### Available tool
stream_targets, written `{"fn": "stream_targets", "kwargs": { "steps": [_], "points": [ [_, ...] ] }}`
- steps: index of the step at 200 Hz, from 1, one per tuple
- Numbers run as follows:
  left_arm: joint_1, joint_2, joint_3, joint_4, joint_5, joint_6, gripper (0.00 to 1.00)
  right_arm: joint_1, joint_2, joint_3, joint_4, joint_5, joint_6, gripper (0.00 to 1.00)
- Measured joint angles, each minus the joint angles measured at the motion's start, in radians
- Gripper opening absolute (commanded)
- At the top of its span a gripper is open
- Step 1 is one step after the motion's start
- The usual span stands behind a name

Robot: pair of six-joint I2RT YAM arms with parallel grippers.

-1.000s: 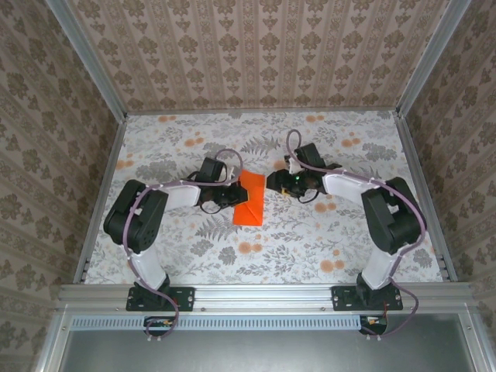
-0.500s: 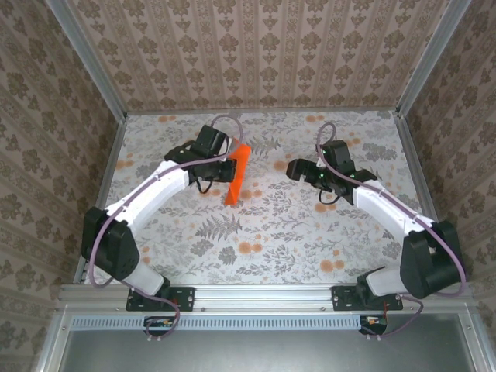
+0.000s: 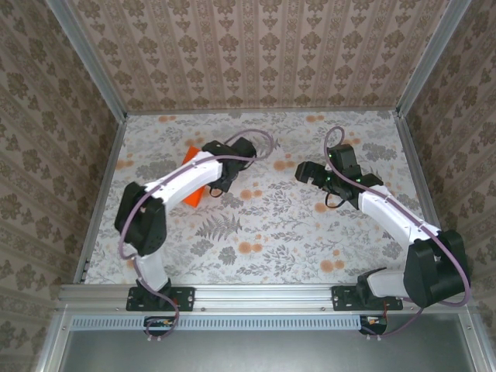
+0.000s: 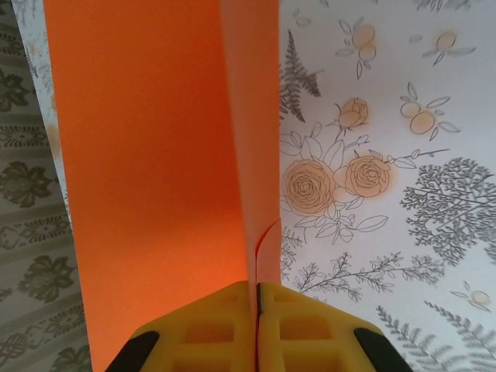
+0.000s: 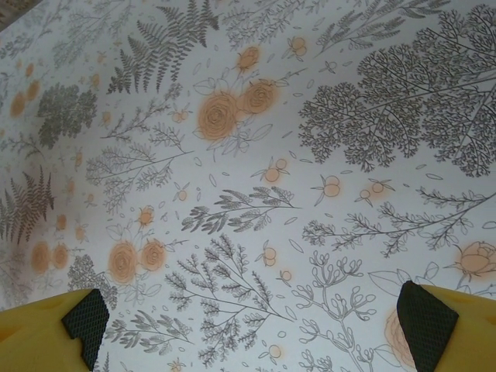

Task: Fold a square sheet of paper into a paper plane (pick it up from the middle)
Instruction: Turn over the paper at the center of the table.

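The square sheet of paper [image 4: 155, 155] is bright orange and folded, with layered edges meeting at a crease. It stands on edge in front of the left wrist camera. My left gripper [image 4: 256, 291] is shut on its near edge. From above, the orange paper [image 3: 193, 198] shows on both sides of my left forearm, at the table's left, and my left gripper [image 3: 209, 184] is partly hidden there. I cannot make out a paper plane shape. My right gripper [image 3: 299, 170] hovers open over the floral table right of centre. Its yellow fingers [image 5: 46, 333] stand wide apart with nothing between them.
The floral tablecloth [image 3: 263, 225] covers the whole table. Patterned walls and metal frame posts [image 3: 105, 182] close in the left, back and right sides. The left wall [image 4: 31, 232] lies close beside the held paper.
One second ago both grippers met at the paper mid-table. The right gripper has opened and drawn back right. The left arm has swung the paper to the table's left.
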State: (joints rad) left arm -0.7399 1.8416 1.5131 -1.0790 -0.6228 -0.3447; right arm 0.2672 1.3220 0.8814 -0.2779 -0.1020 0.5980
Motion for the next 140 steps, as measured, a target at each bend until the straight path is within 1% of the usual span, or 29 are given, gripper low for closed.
{"fn": "stream_targets", "kwargs": {
  "steps": [29, 64, 82, 109, 140],
  "points": [
    [-0.026, 0.106, 0.0, 0.017, -0.026, -0.029, 0.07, -0.01, 0.0, -0.006, -0.019, 0.011, 0.0, 1.0],
    [-0.074, 0.184, 0.0, 0.062, -0.001, -0.062, 0.09, -0.027, 0.0, -0.016, -0.027, 0.018, 0.0, 1.0],
    [-0.107, 0.214, 0.004, 0.08, 0.036, -0.07, 0.11, -0.034, 0.0, -0.02, -0.035, 0.02, 0.0, 1.0],
    [-0.15, 0.241, 0.018, 0.117, 0.109, -0.074, 0.16, -0.042, 0.007, -0.02, -0.041, 0.02, 0.002, 1.0],
    [-0.166, 0.243, 0.018, 0.16, 0.206, -0.074, 0.27, -0.055, 0.03, -0.02, -0.042, 0.02, 0.01, 1.0]
  ]
}}
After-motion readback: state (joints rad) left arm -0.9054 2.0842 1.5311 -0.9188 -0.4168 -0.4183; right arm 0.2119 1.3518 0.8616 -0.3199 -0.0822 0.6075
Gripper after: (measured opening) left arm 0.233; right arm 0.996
